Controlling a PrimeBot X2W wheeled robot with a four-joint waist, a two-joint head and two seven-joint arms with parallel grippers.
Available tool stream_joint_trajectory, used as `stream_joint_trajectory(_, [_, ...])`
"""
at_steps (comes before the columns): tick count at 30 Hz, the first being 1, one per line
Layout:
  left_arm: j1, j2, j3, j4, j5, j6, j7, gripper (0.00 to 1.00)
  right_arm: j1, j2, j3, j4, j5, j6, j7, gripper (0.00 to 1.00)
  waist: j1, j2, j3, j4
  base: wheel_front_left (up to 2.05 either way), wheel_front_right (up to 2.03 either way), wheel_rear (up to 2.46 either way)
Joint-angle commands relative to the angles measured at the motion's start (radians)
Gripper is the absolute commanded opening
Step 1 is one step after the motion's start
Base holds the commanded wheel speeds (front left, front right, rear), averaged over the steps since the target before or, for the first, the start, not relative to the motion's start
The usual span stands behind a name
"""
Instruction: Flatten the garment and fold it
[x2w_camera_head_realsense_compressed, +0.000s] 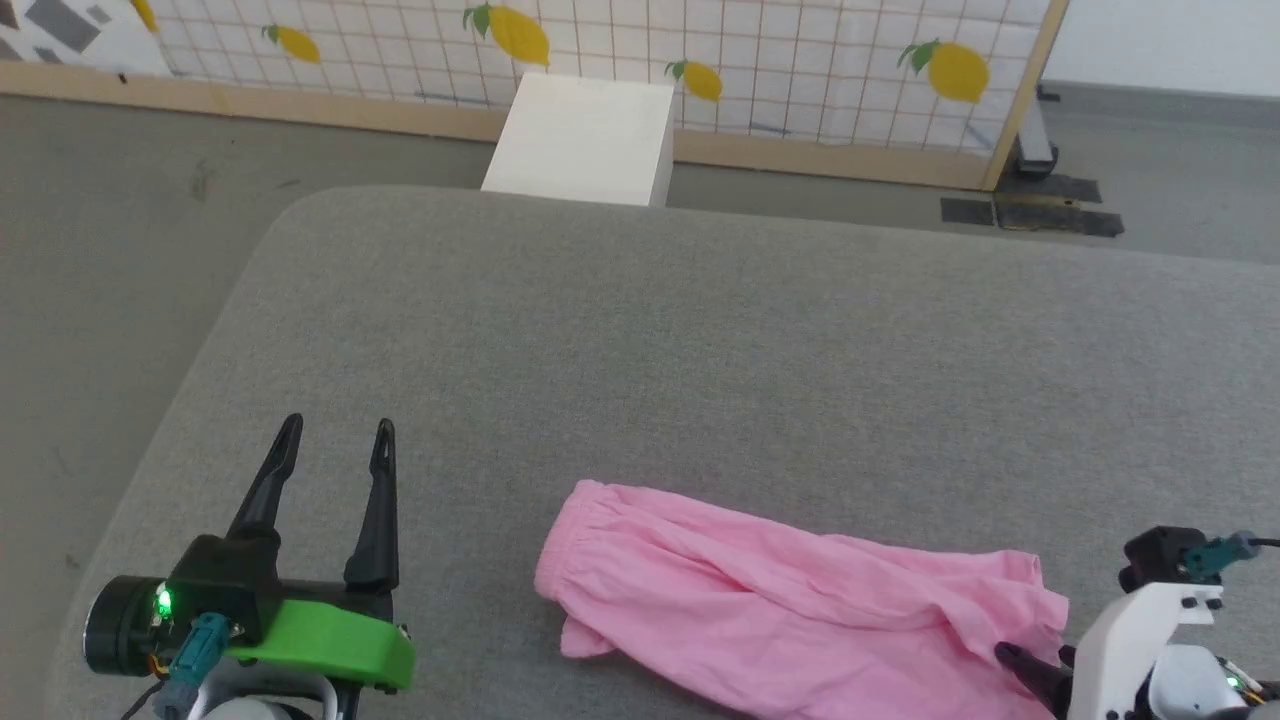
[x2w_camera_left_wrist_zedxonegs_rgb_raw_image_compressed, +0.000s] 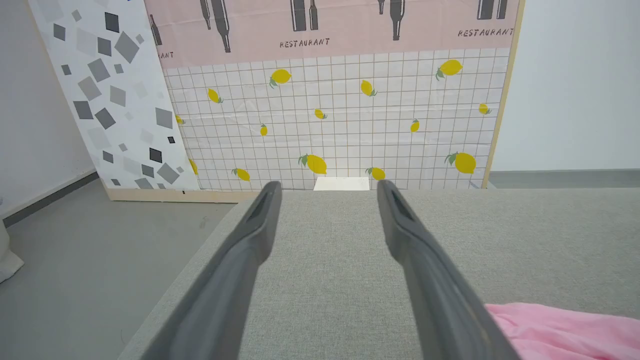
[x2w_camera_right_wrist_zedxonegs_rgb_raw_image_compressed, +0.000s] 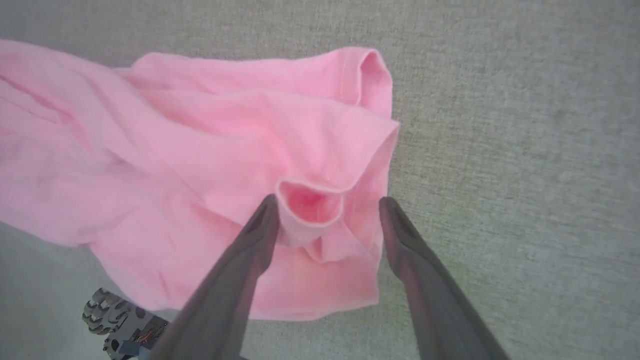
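Head view, left edge: grey floor (x2w_camera_head_realsense_compressed: 120, 230) is running alongside the rounded corner of the grey padded surface (x2w_camera_head_realsense_compressed: 700, 350).

Lower left: left gripper (x2w_camera_head_realsense_compressed: 338, 424) is hovering over bare padding, its two dark fingers standing apart with nothing between them. It is well apart from the cloth. The left wrist view is confirming this: the left gripper (x2w_camera_left_wrist_zedxonegs_rgb_raw_image_compressed: 328, 186) is spread wide over the padded surface (x2w_camera_left_wrist_zedxonegs_rgb_raw_image_compressed: 325, 260), pointing toward a lemon-print screen (x2w_camera_left_wrist_zedxonegs_rgb_raw_image_compressed: 340, 115) with a white box (x2w_camera_left_wrist_zedxonegs_rgb_raw_image_compressed: 341, 183) at its foot.

Centre: the white box (x2w_camera_head_realsense_compressed: 585, 140) is sitting on the floor just beyond the far edge of the padding, against the screen (x2w_camera_head_realsense_compressed: 800, 70).

Centre to right: the garment (x2w_camera_head_realsense_compressed: 800, 600) is lying on the near part of the padding as a long, wrinkled pink strip. Its gathered waistband is facing left and its hemmed end is facing right. A corner of the garment (x2w_camera_left_wrist_zedxonegs_rgb_raw_image_compressed: 560, 330) is showing at the lower right of the left wrist view.

Lower right: right gripper (x2w_camera_head_realsense_compressed: 1030, 670) is sitting at the garment's right end. In the right wrist view, the right gripper (x2w_camera_right_wrist_zedxonegs_rgb_raw_image_compressed: 328, 200) is spread open with a rolled fold of the garment's (x2w_camera_right_wrist_zedxonegs_rgb_raw_image_compressed: 200, 165) hem lying between its fingers. Cannot tell whether the tips are touching the cloth.
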Motion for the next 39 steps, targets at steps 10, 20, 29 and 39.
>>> stream_joint_trajectory(10, [0.021,-0.05,0.041,0.026,0.062,-0.062,-0.004,1.0,-0.065,0.017,0.094,0.211,0.045,-0.001,0.062,0.42,0.0,0.0073,0.033,0.024,0.0,0.0,0.0])
stream_joint_trajectory(20, [0.042,-0.054,0.049,0.047,0.068,-0.082,-0.004,1.0,-0.108,-0.01,0.145,0.185,0.124,-0.001,0.011,0.0,0.0,0.0073,0.007,-0.014,0.0,0.0,0.0])
stream_joint_trajectory(29, [0.071,-0.044,0.053,0.038,0.063,-0.065,0.001,1.0,-0.092,-0.086,0.041,0.088,0.147,-0.001,0.029,0.0,0.0,0.0073,-0.029,-0.05,0.0,0.0,0.0])
stream_joint_trajectory(39, [0.083,-0.044,0.049,0.034,0.055,-0.06,0.005,1.0,-0.036,-0.106,-0.209,0.071,0.118,-0.001,0.169,0.0,0.0,0.0073,-0.034,-0.07,0.0,0.0,0.0])
